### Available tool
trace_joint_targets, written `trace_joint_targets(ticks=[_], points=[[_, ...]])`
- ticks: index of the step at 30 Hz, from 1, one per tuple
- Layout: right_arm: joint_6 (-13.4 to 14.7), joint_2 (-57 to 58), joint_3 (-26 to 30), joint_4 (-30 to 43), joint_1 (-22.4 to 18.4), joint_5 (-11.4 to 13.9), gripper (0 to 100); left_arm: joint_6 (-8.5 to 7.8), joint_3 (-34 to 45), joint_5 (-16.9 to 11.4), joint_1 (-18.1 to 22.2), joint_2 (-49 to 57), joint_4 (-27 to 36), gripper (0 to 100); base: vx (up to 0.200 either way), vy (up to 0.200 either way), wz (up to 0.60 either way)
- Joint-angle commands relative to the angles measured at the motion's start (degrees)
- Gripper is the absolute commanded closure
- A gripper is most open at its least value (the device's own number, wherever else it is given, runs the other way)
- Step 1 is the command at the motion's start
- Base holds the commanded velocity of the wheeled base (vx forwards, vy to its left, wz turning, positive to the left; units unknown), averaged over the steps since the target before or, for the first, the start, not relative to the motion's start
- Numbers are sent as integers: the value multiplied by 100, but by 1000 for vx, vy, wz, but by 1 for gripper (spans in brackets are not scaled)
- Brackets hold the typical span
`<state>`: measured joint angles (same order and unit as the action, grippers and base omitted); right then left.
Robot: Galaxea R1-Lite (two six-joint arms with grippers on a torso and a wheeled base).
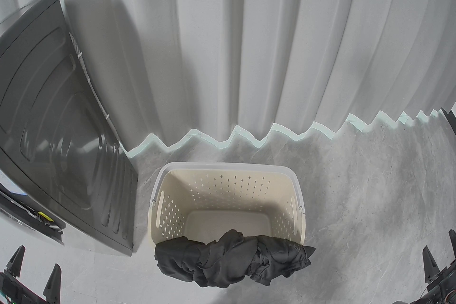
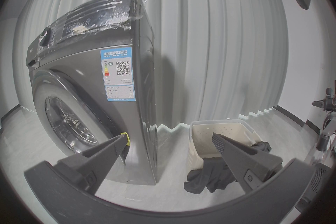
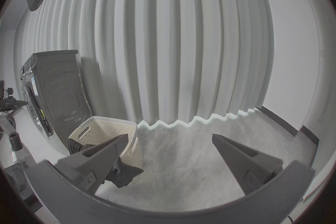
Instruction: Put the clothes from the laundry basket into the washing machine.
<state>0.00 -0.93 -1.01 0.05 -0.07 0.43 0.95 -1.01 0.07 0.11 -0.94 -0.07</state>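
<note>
The laundry basket (image 1: 227,167) is open above; clothes (image 1: 232,257) drape its near rim, washing machine (image 1: 57,129) close on its left.

I see the laundry basket (image 1: 223,167) on the floor (image 1: 370,205), washing machine (image 1: 52,129) left of it, clothes (image 1: 232,260) over its near rim.

Floor (image 1: 380,205) (grey marble) bears washing machine (image 1: 47,129) and laundry basket (image 1: 223,191).

The left gripper (image 2: 168,136) and right gripper (image 3: 169,136) are showing matte dark grey. Their fingers (image 2: 245,161) are tapering into wedge-shaped points, each carrying a round screw (image 2: 249,177) near its base, above a curved grey bracket (image 2: 168,209).
</note>
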Motion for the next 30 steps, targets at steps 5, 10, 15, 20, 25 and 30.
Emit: trace_joint_targets(ticks=[5, 10, 15, 20, 25, 30], points=[[0, 93, 101, 4, 7, 1, 0, -7, 92, 1, 7, 94, -1, 0, -200, 0, 0], [0, 93, 101, -5, 7, 1, 0, 2, 92, 1, 7, 94, -1, 0, -160, 0, 0], [0, 93, 101, -5, 7, 1, 0, -16, 92, 1, 7, 94, -1, 0, 0, 0, 0], [0, 93, 101, -5, 7, 1, 0, -7, 92, 1, 7, 94, -1, 0, 0, 40, 0], [0, 93, 101, -5, 7, 1, 0, 2, 92, -7, 7, 94, -1, 0, 0, 200, 0], [0, 93, 101, 4, 7, 1, 0, 2, 92, -7, 7, 94, -1, 0, 0, 200, 0]])
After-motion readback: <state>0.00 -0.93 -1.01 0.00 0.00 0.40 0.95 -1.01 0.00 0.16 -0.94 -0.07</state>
